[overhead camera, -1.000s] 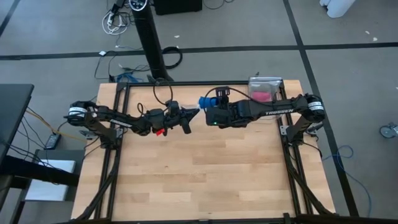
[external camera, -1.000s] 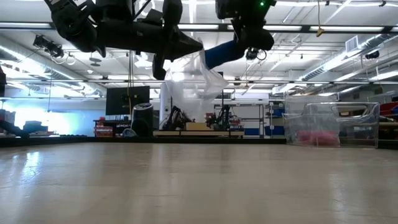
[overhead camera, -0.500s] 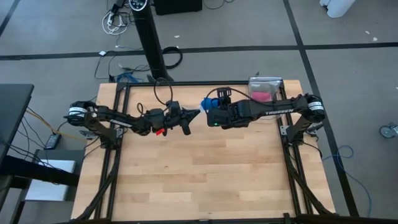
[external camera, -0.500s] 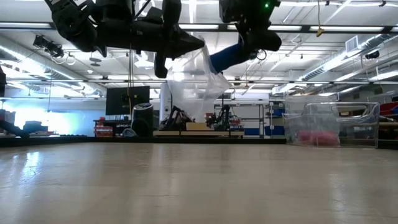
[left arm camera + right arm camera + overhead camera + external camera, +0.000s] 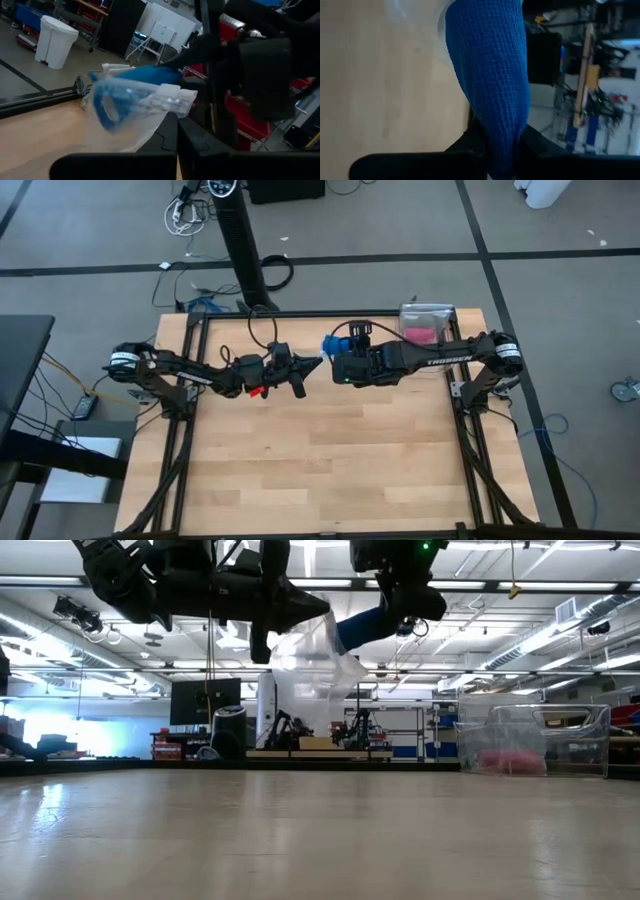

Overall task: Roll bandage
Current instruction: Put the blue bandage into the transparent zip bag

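Above table [image 5: 330, 450], left gripper [image 5: 312, 364] apparently pinches clear bag [image 5: 315, 660]; right gripper [image 5: 338, 352] clamps bandage [image 5: 490, 75].

Far end of the bandage [image 5: 132, 82] inside the clear bag [image 5: 150, 107], seemingly blurred.

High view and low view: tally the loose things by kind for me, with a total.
Blue bandage: 1, held up by the right gripper
Clear plastic bag: 1, pinched by the left gripper
Clear box with pink roll inside: 1 each
Total: 4
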Available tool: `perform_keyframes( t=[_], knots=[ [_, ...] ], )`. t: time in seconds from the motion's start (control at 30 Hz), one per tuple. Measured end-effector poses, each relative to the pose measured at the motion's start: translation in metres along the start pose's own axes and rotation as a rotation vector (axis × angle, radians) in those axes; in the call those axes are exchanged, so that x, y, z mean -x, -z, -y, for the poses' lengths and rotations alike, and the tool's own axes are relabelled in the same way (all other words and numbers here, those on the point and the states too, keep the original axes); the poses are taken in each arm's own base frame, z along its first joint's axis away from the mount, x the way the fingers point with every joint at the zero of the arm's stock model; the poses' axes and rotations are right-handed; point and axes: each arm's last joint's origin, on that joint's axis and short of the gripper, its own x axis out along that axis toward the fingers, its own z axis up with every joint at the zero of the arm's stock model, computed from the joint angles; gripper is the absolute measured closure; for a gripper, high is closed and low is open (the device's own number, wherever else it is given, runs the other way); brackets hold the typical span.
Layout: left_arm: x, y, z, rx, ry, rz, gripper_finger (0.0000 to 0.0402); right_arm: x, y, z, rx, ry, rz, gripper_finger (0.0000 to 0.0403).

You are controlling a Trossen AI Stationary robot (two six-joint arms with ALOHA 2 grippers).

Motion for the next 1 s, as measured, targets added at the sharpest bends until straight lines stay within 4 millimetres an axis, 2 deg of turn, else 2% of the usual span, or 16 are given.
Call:
perform_keyframes(
  t=[0.1,0.3,0.53,0.7,0.87,1.0],
  knots=[
    [0.0,0.0,0.0,-0.004,0.011,-0.006,0.0402,-0.002,0.003,0.001,-0.003,-0.006,-0.023,0.036],
    [0.0,0.0,0.0,-0.024,0.015,-0.005,0.0402,0.002,0.002,-0.007,0.033,-0.139,0.021,0.036],
    [0.001,-0.002,0.001,-0.051,0.021,-0.003,0.0402,0.008,0.002,-0.012,0.004,-0.162,0.023,0.036],
    [0.003,-0.004,0.003,-0.078,0.041,-0.006,0.0402,0.012,0.007,-0.008,-0.063,-0.168,0.009,0.036],
    [0.003,-0.004,0.003,-0.08,0.058,-0.018,0.0402,0.022,0.011,0.003,-0.152,-0.192,0.075,0.036],
    [0.003,-0.005,0.004,-0.079,0.073,-0.016,0.0402,0.026,0.009,0.005,-0.116,-0.26,0.144,0.036]
  ],
)
